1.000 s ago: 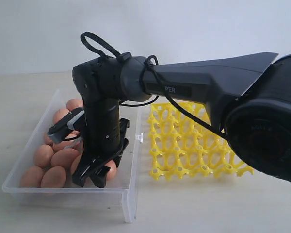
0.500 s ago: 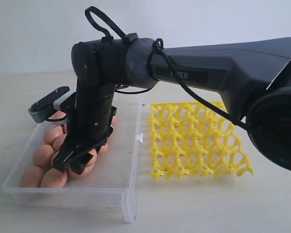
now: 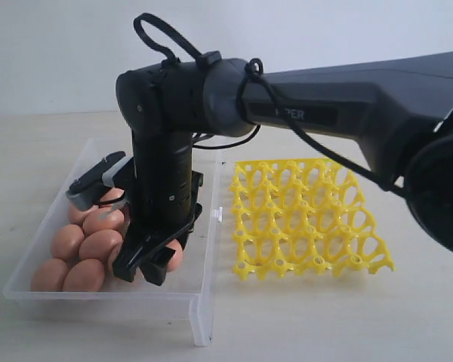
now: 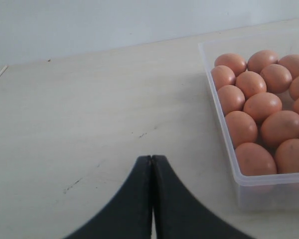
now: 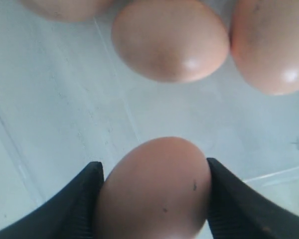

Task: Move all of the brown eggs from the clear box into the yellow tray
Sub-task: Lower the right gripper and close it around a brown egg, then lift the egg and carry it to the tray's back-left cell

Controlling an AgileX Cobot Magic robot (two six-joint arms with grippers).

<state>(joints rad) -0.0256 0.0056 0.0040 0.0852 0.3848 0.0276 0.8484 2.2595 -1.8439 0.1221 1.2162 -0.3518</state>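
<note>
The right gripper (image 3: pixel 149 264) has swung back from the left side of the clear box (image 3: pixel 98 303) toward the yellow tray (image 3: pixel 242 265). It pinches one brown egg (image 5: pixel 154 184), long axis along the jaws, low inside the box. The tray lies rightward, just beside the box, on the pale table (image 3: pixel 325 324). The left gripper (image 4: pixel 152 199), pressed together, sits beyond the box's other side.

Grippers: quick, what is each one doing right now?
Left gripper: closed, holding nothing.
Right gripper: closed on a brown egg.
</note>
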